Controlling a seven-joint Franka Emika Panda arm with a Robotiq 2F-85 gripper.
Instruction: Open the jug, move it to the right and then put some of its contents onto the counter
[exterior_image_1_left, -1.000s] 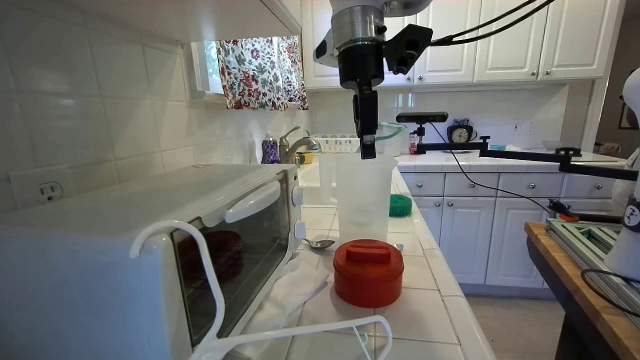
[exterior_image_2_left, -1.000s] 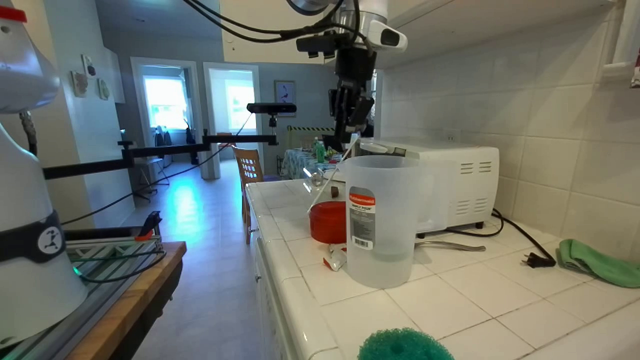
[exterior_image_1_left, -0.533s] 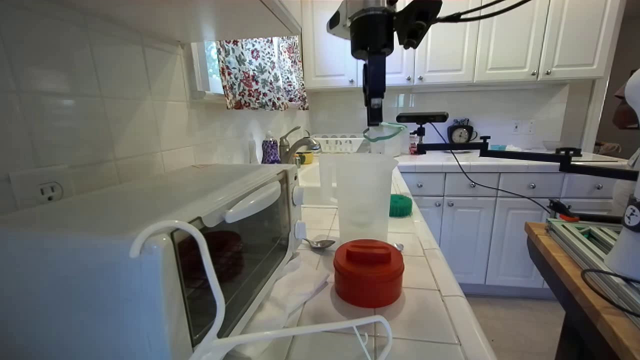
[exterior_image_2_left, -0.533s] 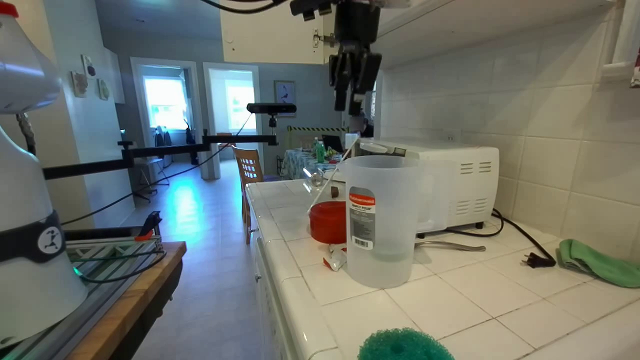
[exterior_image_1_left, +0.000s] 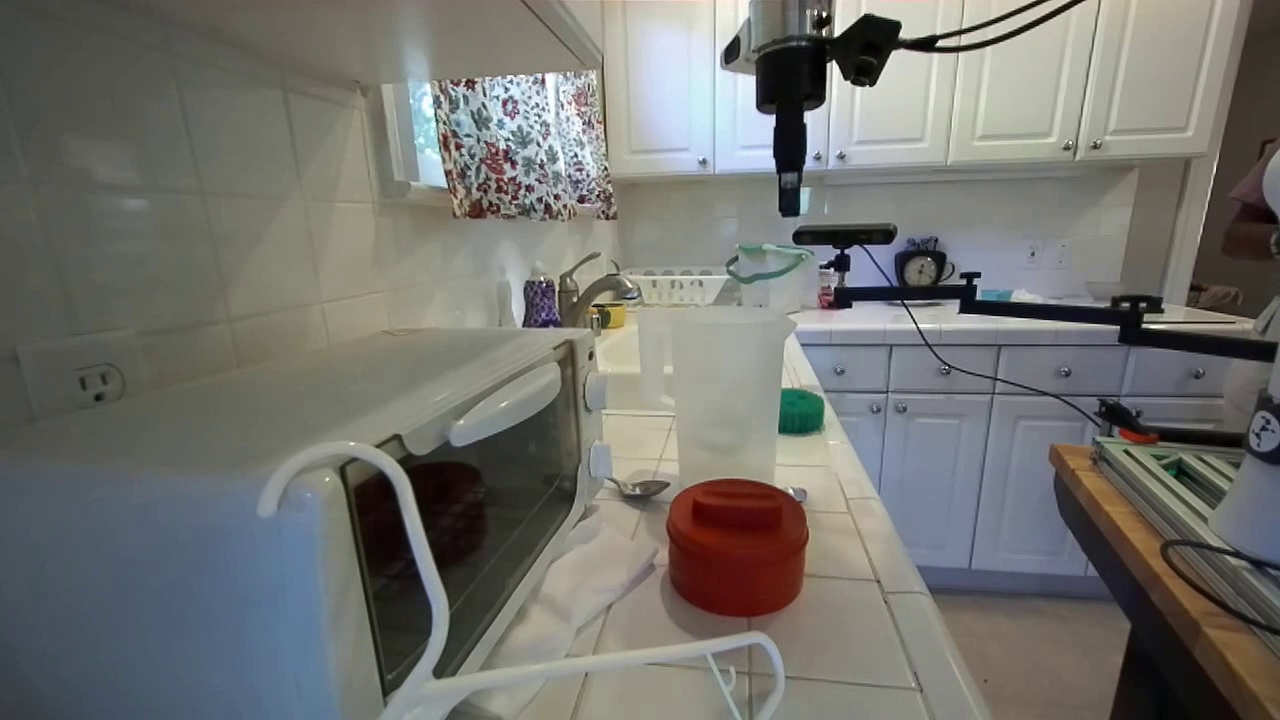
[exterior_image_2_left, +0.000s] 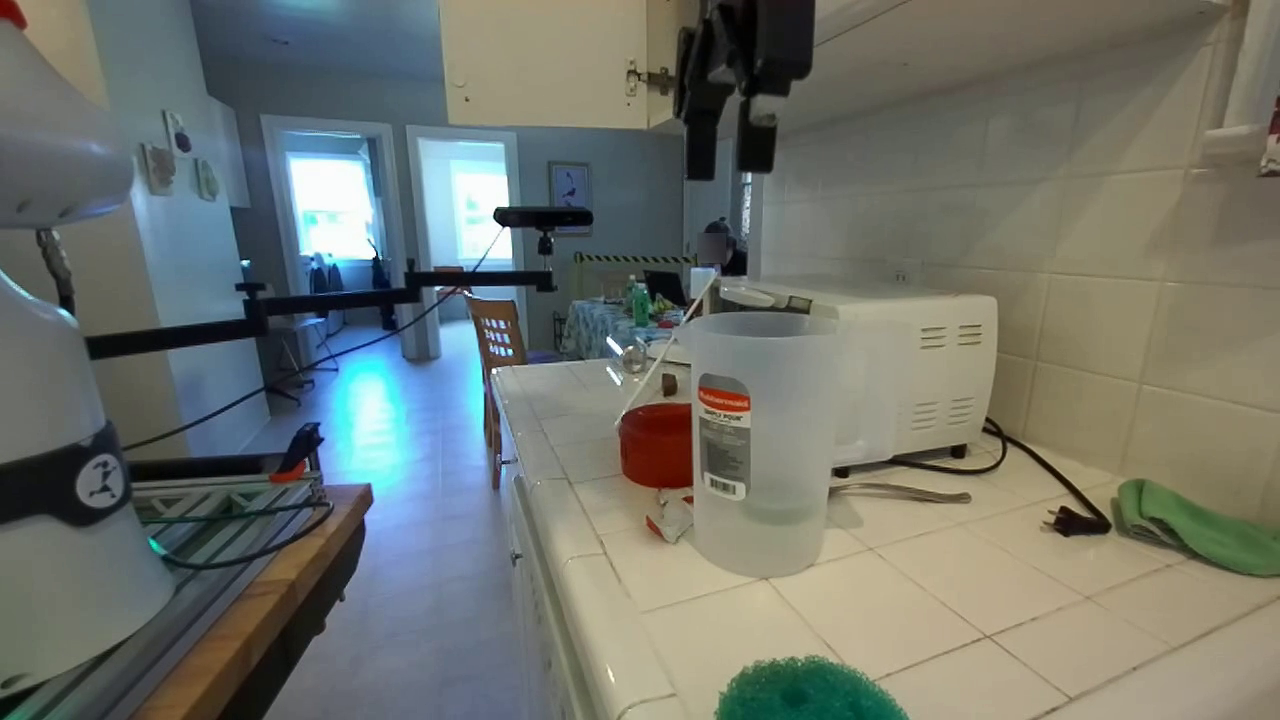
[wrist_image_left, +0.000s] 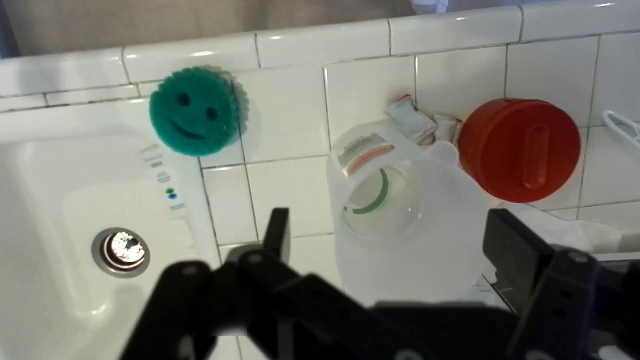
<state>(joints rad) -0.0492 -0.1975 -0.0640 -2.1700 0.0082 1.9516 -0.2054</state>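
The jug (exterior_image_1_left: 730, 400) is a tall translucent whitish pitcher, upright on the white tiled counter (exterior_image_2_left: 900, 610). Its top is uncovered, and a label (exterior_image_2_left: 724, 436) shows on its side. Looking down in the wrist view, I see into the jug (wrist_image_left: 400, 260); a green curved mark shows near its bottom. Well above the rim hangs my gripper (exterior_image_2_left: 728, 168), fingers wide apart, with only air between them. It touches nothing. A round red lid-like piece (exterior_image_1_left: 738, 545) with a raised ridge rests on the counter close to the jug.
A white toaster oven (exterior_image_1_left: 480, 430) stands along the wall, a white hanger (exterior_image_1_left: 600, 660) in front. A spoon (exterior_image_1_left: 640, 488), crumpled wrappers (wrist_image_left: 412, 120) and a green smiley scrubber (wrist_image_left: 195, 111) lie around the jug. The sink (wrist_image_left: 50, 210) is beyond. Overhead is a cabinet (exterior_image_2_left: 1000, 60).
My gripper has risen away above the jug, shifting rightward in an exterior view, and its fingers have spread wider. The jug and the red piece have stayed put.
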